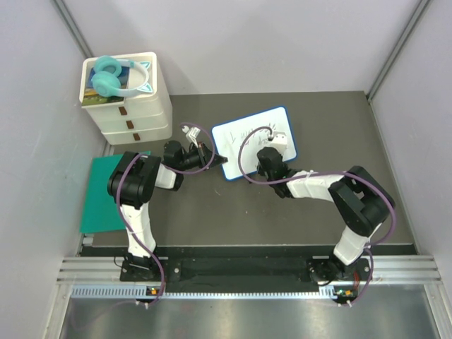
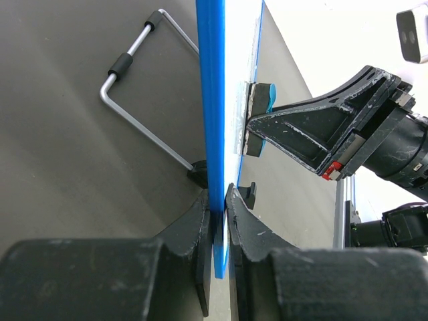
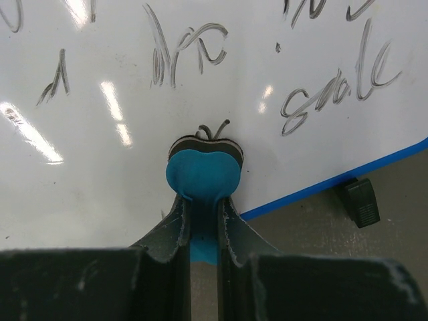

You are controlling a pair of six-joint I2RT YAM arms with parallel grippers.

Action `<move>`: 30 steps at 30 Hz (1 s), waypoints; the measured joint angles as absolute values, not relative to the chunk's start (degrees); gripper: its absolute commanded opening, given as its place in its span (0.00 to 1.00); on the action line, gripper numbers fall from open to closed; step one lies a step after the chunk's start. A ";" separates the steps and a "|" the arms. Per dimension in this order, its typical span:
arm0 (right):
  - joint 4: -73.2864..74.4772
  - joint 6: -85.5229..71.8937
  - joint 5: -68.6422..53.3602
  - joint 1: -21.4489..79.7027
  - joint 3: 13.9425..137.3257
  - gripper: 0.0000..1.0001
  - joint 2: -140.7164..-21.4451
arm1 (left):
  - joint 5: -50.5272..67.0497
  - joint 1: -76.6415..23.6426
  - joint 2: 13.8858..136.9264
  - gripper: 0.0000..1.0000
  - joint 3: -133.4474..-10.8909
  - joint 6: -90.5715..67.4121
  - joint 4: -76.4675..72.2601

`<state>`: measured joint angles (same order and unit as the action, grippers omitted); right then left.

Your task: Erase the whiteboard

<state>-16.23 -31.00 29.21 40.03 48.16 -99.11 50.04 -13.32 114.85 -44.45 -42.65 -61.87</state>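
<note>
Clamping the thin blue rim of the small white rectangular whiteboard [image 1: 234, 147], the left gripper [image 2: 217, 204] has its two black fingers nearly together, with only the board's edge between them. That board sits near the middle of the dark grey matte tabletop [image 1: 282, 212], turned at an angle, and its face bears dark handwritten scribbles. A bent silver wire stand [image 2: 134, 100] shows on its rear side. The right gripper [image 3: 202, 200] pinches a rounded blue-topped eraser [image 3: 202, 170] in a narrow gap, and the eraser touches the written face close to the board's rim. Pale grey walls [image 1: 247, 42] enclose the table on three sides. At the far left corner stands a white plastic three-drawer unit [image 1: 134, 120] with turquoise headphones [image 1: 113, 76] on top. A plain green rectangular mat [image 1: 102, 201] lies flat just in front of it, beside the left arm.
</note>
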 measured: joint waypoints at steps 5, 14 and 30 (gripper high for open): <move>-15.25 -27.79 28.58 40.14 49.25 0.00 -98.83 | 50.11 -13.30 114.85 0.00 -44.45 -42.65 -61.84; -6.66 -19.38 22.26 40.40 60.27 0.00 -102.74 | 49.15 -13.15 114.65 0.00 -44.45 -42.41 -61.49; -1.02 -12.51 8.10 40.73 79.26 0.00 -111.24 | 46.46 -13.37 112.99 0.00 -45.06 -38.74 -55.81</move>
<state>-1.02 -12.51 8.10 40.73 79.26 -111.24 46.46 -13.37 112.99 -45.06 -38.74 -55.81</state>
